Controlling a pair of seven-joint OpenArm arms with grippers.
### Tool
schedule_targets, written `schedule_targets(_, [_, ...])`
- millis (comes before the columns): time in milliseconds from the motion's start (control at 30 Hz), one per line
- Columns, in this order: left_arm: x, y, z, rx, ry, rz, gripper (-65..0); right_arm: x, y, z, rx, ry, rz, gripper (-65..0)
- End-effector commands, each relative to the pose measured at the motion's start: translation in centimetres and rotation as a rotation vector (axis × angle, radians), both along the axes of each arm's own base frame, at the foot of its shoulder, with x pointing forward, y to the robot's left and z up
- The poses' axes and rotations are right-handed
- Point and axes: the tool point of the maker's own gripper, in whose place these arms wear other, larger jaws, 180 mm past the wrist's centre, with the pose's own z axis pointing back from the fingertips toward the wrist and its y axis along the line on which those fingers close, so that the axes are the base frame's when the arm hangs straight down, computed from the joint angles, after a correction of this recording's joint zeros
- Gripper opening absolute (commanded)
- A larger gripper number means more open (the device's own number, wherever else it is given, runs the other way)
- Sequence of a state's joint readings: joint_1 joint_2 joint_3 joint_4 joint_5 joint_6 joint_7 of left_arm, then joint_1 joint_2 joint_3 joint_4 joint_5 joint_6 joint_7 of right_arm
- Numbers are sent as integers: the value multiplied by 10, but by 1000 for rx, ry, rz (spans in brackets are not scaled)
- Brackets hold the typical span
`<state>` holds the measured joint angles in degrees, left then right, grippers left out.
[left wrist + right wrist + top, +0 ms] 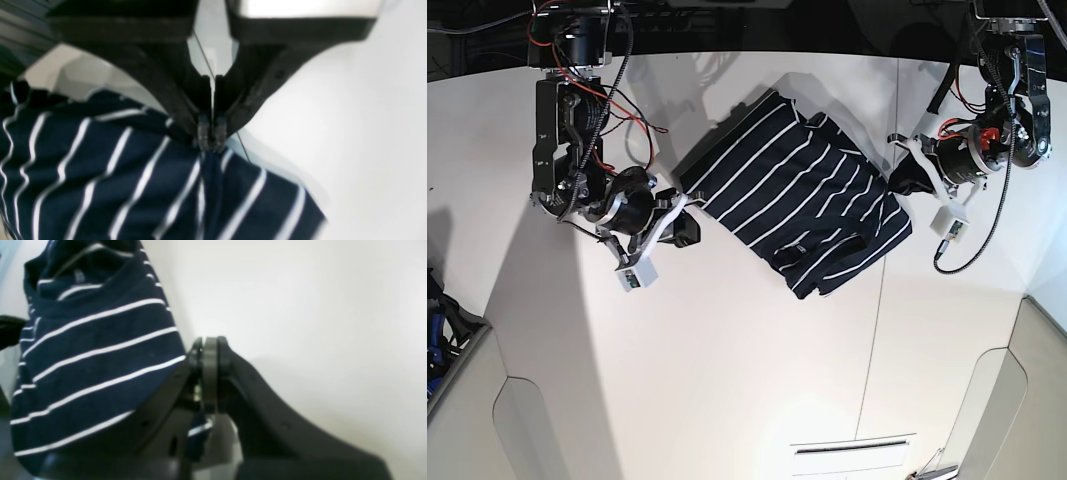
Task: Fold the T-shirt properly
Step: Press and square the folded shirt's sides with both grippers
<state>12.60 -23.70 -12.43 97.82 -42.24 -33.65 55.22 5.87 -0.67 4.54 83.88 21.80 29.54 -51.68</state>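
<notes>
The T-shirt (799,197), dark navy with thin white stripes, is held up by my left gripper alone over the white table, partly bunched at its lower edge. My left gripper (896,184) holds its right-hand edge. In the left wrist view that left gripper (211,142) is shut, with the T-shirt (140,186) pinched at its tips. My right gripper (686,204) holds nothing, just beside the shirt's left-hand edge. In the right wrist view the right gripper (209,347) is shut, and the T-shirt (96,353) is to its left with no cloth caught between the fingers.
The white table (727,380) stretches toward the front, with a thin seam running down its right part and a narrow slot (852,447) near the front edge. Cables hang from both arms. Something blue (435,300) sits at the far left edge.
</notes>
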Motion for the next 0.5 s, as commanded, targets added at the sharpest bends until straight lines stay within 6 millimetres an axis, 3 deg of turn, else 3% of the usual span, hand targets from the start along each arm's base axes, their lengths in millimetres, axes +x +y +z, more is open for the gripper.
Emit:
schedule_targets(0, [13, 3, 12, -2, -58, 11, -637, 8, 4, 14, 32, -43, -2, -650])
schedule_targets(300, [33, 3, -31, -30, 27, 104, -637, -17, 8, -4, 51, 17, 5, -650])
schedule_targets(467, [56, -7, -39, -105, 28, 145, -637, -34, 16, -9, 103, 49, 27, -650])
